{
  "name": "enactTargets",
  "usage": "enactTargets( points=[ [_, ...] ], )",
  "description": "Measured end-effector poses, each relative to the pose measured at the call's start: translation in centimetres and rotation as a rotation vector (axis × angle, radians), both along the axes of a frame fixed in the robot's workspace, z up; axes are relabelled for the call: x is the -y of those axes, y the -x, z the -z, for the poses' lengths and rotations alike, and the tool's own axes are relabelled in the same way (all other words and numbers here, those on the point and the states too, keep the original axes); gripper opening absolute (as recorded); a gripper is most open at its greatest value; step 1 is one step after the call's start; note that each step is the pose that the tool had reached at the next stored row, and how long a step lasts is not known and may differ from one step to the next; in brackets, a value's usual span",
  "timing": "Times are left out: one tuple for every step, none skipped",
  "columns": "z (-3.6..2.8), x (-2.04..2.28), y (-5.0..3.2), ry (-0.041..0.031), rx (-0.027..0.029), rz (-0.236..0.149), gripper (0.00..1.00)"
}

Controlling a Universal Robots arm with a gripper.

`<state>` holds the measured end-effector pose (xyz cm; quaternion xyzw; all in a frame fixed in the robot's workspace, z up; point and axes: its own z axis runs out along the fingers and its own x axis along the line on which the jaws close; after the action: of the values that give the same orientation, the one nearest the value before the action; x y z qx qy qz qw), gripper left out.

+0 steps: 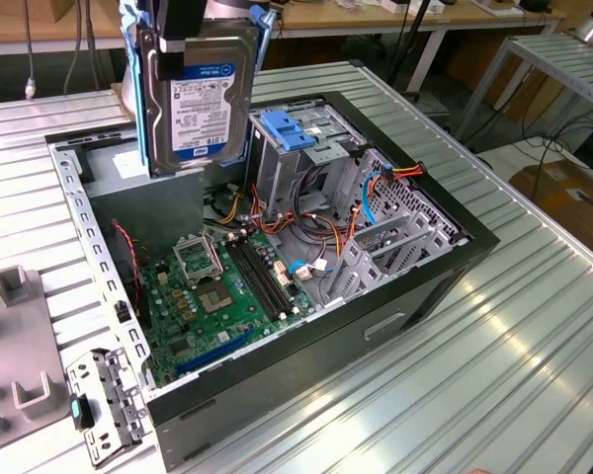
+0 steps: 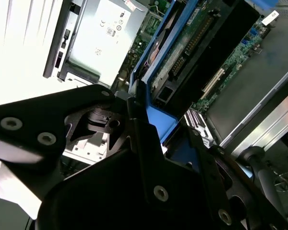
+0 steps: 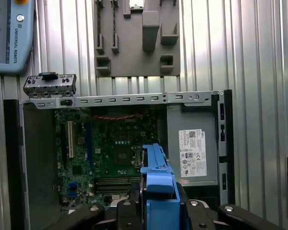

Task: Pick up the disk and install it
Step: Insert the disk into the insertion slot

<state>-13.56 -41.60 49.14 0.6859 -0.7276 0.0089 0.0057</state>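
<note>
Far on the exterior view's left, a grey moulded fixture (image 1: 10, 336) and a loose metal bracket (image 1: 104, 405) lie on the ribbed table (image 1: 534, 375). Next comes the open computer case (image 1: 277, 395), on its side with the panel off. It holds the green motherboard (image 1: 222, 286) on its floor, a grey metal box (image 3: 192, 143) with a white sticker at one end, and a drive cage (image 1: 301, 168) topped by a blue latch plate (image 1: 292, 131). The disk (image 1: 200, 99) hangs over the case, touching nothing below, and the jaws are closed on its upper end. It hangs straight beneath them, long axis vertical, label toward the exterior camera, blue rails on both long edges. The cage stands just to the exterior view's right of the disk and lower; you cannot tell whether its bay is free. Orange and red cables (image 1: 395, 176) crowd the cage's near side
</note>
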Motion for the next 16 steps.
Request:
enactTargets(
  points=[
    [0.00, 0.23, 0.00, 0.0002, -0.0001, 0.000, 0.37],
    [-0.01, 0.55, 0.00, 0.0003, -0.0001, 0.000, 0.37],
    [0.00, 0.89, 0.00, 0.0003, 0.0000, 0.000, 0.37],
    [0.00, 1.10, 0.00, 0.0003, 0.0000, 0.000, 0.37],
    [0.01, 1.41, 0.00, 0.0003, 0.0001, 0.000, 0.37],
    [0.00, 1.68, -0.06, 0.0007, -0.0001, 0.000, 0.37],
    [0.02, 1.79, -0.17, 0.0007, 0.0001, 0.000, 0.37],
    [0.02, 1.84, -0.32, 0.0008, 0.0001, 0.000, 0.37],
    [0.03, 1.88, -0.52, 0.0008, 0.0001, 0.000, 0.37],
    [0.04, 1.90, -0.70, 0.0009, 0.0000, 0.000, 0.37],
    [0.04, 1.91, -0.90, 0.0009, 0.0000, 0.000, 0.37],
    [0.06, 1.93, -1.31, 0.0009, -0.0001, 0.000, 0.37],
    [0.07, 1.94, -1.62, 0.0010, -0.0001, 0.000, 0.37],
    [0.09, 1.95, -1.89, 0.0009, 0.0000, 0.000, 0.37],
    [0.11, 1.96, -2.33, 0.0009, 0.0000, 0.000, 0.37],
    [0.11, 1.96, -2.60, 0.0009, 0.0000, 0.000, 0.37]
  ],
)
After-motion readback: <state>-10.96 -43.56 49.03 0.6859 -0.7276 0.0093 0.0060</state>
